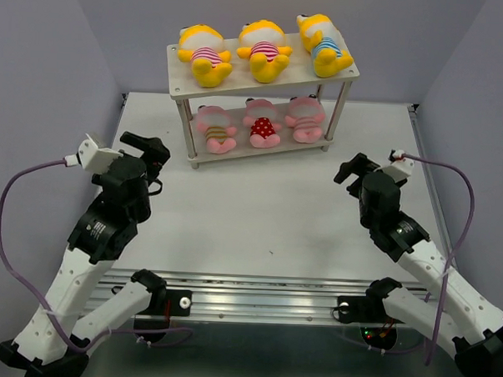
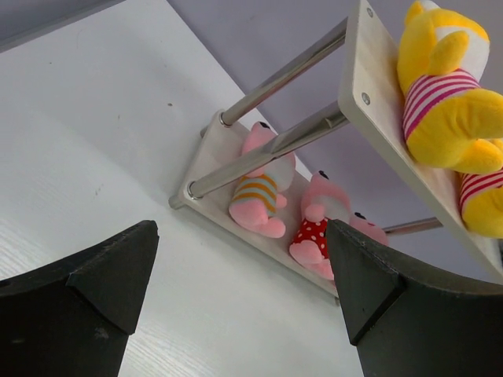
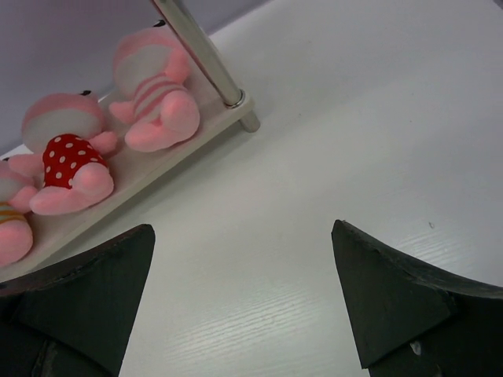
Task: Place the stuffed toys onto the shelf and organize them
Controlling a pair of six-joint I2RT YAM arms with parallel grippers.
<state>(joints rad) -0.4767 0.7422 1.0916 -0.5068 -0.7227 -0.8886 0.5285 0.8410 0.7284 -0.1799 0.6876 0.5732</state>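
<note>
now we see the shelf point(image 1: 180, 72), a pale wooden two-tier rack with flat rectangular boards and thin, shiny round legs point(image 1: 188, 131), standing at the far middle of the white table point(image 1: 258, 222). all six stuffed toys point(image 1: 264, 50) lie on it, soft, plump and rounded. on the top board, left to right, lie a yellow toy with pink stripes point(image 1: 205, 55), a second yellow pink-striped toy point(image 1: 266, 55) and a yellow toy with blue stripes point(image 1: 324, 46). on the lower board, left to right, lie a pink toy with yellow stripes point(image 1: 216, 128), a pink toy with a red white-dotted body point(image 1: 262, 125) and a pink toy with pink stripes point(image 1: 305, 119). in each row the toys sit just beside one another. our left gripper point(image 1: 150, 153) hovers near the shelf's near left leg, apart from it, its matte black wedge-shaped fingers point(image 2: 110, 275) spread wide and empty. our right gripper point(image 1: 358, 170) hangs over the table to the right of the shelf, its dark fingers point(image 3: 385, 290) likewise spread wide, holding nothing. up close the tabletop shows a faint, fine grain.
</note>
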